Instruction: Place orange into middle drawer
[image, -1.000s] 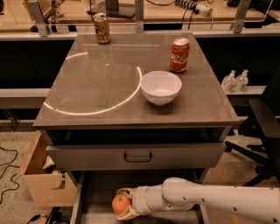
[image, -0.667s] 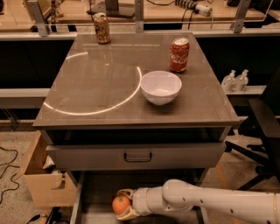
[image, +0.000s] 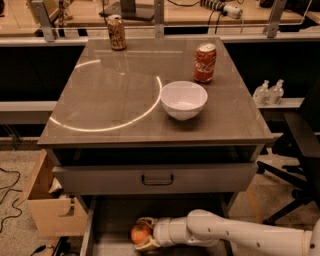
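The gripper (image: 142, 233) is down low in the pulled-out middle drawer (image: 112, 222), fingers closed around the orange (image: 138, 234). The orange is over the drawer floor, though I can't tell if it's touching. On the cabinet top there's a white bowl (image: 183, 99) with a red soda can (image: 205, 62) just behind it.

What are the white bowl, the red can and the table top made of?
The white bowl: probably glazed ceramic or plastic, smooth and glossy. The red can: thin painted metal, silvery rim. The table top: maybe brushed metal or laminate, dull grey, reflecting a light ring. The claw grips the orange over the middle drawer.
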